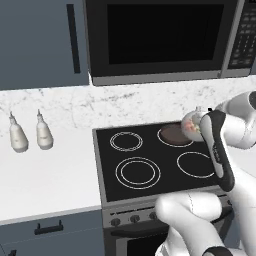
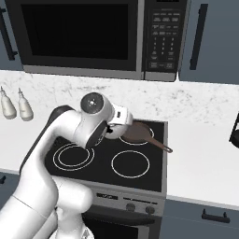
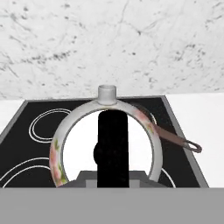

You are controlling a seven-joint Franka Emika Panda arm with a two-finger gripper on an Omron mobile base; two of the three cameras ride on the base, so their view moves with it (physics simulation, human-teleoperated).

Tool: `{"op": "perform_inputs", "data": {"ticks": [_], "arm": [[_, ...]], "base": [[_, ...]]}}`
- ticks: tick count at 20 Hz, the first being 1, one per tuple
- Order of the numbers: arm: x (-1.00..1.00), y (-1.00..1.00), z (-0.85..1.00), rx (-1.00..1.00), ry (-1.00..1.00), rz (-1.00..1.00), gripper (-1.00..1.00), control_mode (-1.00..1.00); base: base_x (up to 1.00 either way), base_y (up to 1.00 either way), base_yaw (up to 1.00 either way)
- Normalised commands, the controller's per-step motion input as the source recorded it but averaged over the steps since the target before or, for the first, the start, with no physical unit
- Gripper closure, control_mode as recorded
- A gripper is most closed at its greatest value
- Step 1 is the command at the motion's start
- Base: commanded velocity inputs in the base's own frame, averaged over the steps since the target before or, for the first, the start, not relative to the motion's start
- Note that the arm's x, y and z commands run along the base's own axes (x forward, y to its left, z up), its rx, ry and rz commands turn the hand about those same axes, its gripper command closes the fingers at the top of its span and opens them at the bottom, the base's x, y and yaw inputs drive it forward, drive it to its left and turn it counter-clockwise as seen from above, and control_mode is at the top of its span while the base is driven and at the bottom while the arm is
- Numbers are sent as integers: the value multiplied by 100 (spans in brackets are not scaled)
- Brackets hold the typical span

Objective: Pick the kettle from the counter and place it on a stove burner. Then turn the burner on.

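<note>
Black glass cooktop (image 1: 150, 186) lies below as our gripper (image 3: 113, 177), clenched on the kettle (image 3: 105, 140) by its handle, carries it. We hold it high, probably to clear the brown pan (image 2: 138, 132) on the far right burner.

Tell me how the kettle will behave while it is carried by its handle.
The kettle looks round and rigid, so it probably won't flex. Held by the claw on its black arched handle, it may swing or tilt. Its smooth, glossy body looks slippery and likely breakable if knocked against the pan.

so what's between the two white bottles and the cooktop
Just bare white marble counter between the narrow-necked white bottles and black glass cooktop, seen in the left base view.
</note>
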Motion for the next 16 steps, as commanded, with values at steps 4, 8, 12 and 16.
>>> {"op": "perform_inputs", "data": {"ticks": [4, 8, 12, 16], "arm": [[2, 100, -5, -1, 20, 4, 100, -100], [19, 100, -35, 0, 22, 2, 100, -100], [12, 100, -49, -4, 20, 0, 100, -100], [23, 100, -55, -25, 21, -2, 100, -100]], "base": [[0, 0, 0], [0, 0, 0], [0, 0, 0], [0, 0, 0]]}}
